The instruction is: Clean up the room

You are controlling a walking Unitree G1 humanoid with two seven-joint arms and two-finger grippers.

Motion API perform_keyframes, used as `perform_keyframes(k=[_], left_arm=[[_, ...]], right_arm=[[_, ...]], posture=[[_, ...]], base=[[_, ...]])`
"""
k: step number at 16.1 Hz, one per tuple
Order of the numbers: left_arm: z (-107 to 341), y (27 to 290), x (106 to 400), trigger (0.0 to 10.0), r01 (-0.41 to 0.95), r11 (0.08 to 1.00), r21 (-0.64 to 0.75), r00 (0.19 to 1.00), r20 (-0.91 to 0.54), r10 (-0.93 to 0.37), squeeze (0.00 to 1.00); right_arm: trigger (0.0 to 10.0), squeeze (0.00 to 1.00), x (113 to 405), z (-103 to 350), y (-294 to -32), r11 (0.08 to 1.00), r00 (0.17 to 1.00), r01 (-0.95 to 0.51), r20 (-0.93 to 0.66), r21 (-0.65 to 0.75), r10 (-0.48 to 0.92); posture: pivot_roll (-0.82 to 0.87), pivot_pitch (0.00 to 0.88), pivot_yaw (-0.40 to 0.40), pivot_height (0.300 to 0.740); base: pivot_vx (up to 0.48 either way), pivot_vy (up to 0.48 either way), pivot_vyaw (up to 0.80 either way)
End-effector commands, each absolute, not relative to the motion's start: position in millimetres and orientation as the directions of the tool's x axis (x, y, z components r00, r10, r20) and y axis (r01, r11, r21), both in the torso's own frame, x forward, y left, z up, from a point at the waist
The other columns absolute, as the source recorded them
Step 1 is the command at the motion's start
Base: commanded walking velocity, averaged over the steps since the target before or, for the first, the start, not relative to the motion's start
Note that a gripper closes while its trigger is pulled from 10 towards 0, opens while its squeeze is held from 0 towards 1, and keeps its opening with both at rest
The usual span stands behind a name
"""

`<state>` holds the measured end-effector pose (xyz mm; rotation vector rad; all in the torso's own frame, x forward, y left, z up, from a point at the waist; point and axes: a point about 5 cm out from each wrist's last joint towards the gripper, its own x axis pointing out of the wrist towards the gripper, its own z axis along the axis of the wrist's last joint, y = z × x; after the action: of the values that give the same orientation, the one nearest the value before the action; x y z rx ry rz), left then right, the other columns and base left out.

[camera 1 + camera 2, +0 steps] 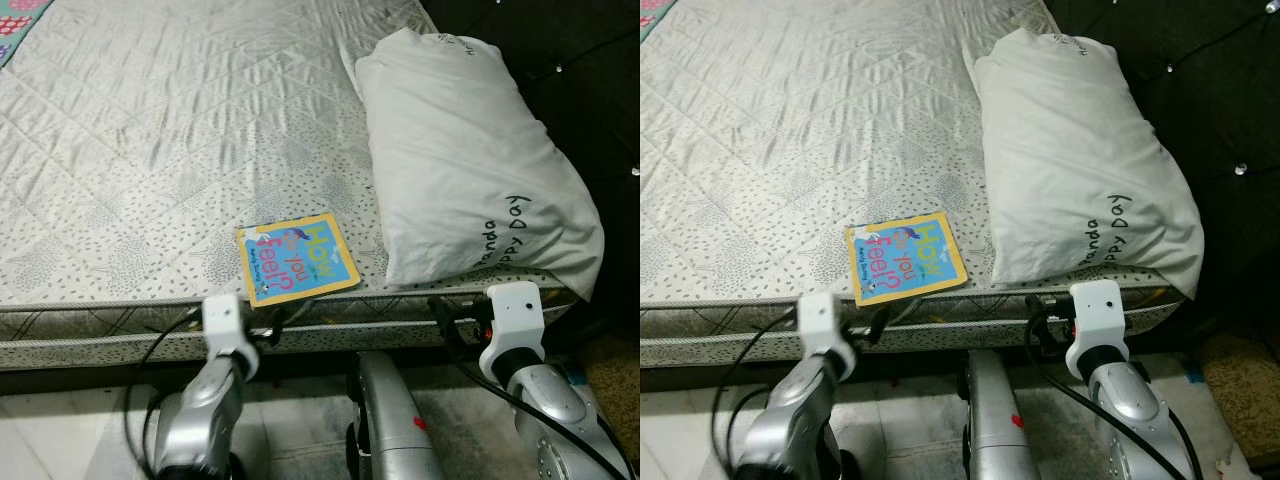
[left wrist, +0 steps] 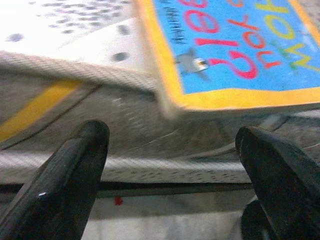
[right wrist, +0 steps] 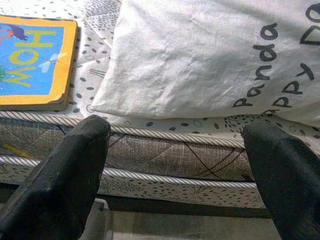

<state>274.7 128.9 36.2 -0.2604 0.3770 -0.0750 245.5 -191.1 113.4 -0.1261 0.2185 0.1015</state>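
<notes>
In the left eye view, a blue-and-yellow book (image 1: 296,262) lay at the bed's (image 1: 150,150) lower-centre edge, just beside a white pillow (image 1: 470,170) at right. In the left wrist view, the left gripper (image 2: 172,165) had its fingers spread below the blurred book corner. In the right wrist view, the right gripper (image 3: 182,170) had its fingers spread before the mattress edge, under the pillow.

Glossy card book (image 1: 296,262), quilted cloth mattress (image 1: 170,130), creased matt cotton pillow (image 1: 470,160)

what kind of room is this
Most likely a bedroom: a bare quilted mattress with a white pillow at its dark tufted headboard, and a children's book near the edge.
</notes>
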Motion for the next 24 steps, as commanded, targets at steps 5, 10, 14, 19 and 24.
perform_keyframes(k=[5, 10, 14, 19, 24], left_arm=[[35, 144, 282, 10.0, -0.07, 0.951, -0.303, 0.914, -0.401, -0.061, 0.0], [46, 157, 300, 10.0, -0.094, 0.951, -0.294, 0.927, -0.375, -0.025, 0.0], [43, 166, 301, 10.0, -0.122, 0.949, -0.291, 0.923, -0.385, 0.0, 0.0], [44, 184, 309, 10.0, -0.164, 0.947, -0.277, 0.918, -0.393, 0.044, 0.0], [47, 197, 314, 10.0, -0.188, 0.947, -0.259, 0.919, -0.387, 0.077, 0.0]], right_arm=[[10.0, 0.0, 245, 111, -195, 0.987, 0.971, -0.109, -0.224, -0.121, 0.08], [10.0, 0.0, 245, 111, -198, 0.986, 0.973, -0.101, -0.221, -0.129, 0.071], [10.0, 0.0, 246, 111, -198, 0.987, 0.973, -0.101, -0.22, -0.128, 0.071], [10.0, 0.0, 246, 112, -199, 0.987, 0.975, -0.092, -0.215, -0.13, 0.063], [10.0, 0.0, 246, 111, -199, 0.988, 0.975, -0.087, -0.214, -0.127, 0.059]], posture=[[-0.29, 0.167, -0.038, 0.532], [-0.3, 0.167, -0.038, 0.532], [-0.3, 0.169, -0.039, 0.532], [-0.3, 0.167, -0.033, 0.532], [-0.3, 0.165, -0.031, 0.532]], base=[[0.0, 0.0, 0.0], [0.0, 0.0, 0.0], [0.0, 0.0, 0.0], [0.0, 0.0, 0.0], [0.0, 0.0, 0.0]])
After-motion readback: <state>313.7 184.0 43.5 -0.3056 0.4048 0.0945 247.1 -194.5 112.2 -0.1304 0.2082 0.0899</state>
